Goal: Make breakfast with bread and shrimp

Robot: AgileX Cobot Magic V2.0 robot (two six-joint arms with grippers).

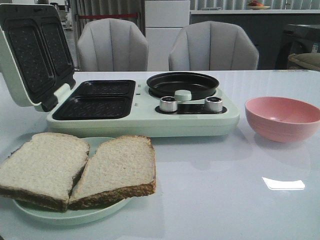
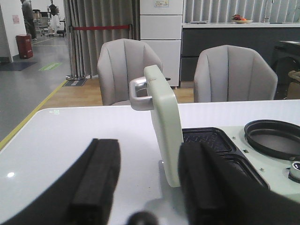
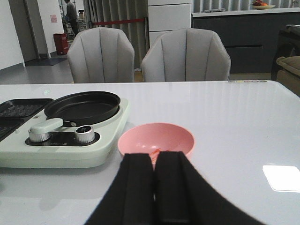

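Clearly nothing is cooking yet: two slices of bread (image 1: 75,170) overlap on a pale plate (image 1: 65,216) at seven o'clock on the table, and the shrimp (image 3: 158,151) is held above the pink bowl (image 1: 283,117) at three o'clock. Between them the breakfast maker (image 1: 145,107) stands with its lid (image 1: 31,52) raised. The left gripper (image 2: 147,187) is spread wide beside that lid; the right gripper (image 3: 154,187) has its fingers closed on the shrimp. To begin well, I would lift the upper slice by one crust edge, keep it level, and lay it squarely in a grill tray (image 1: 95,107).
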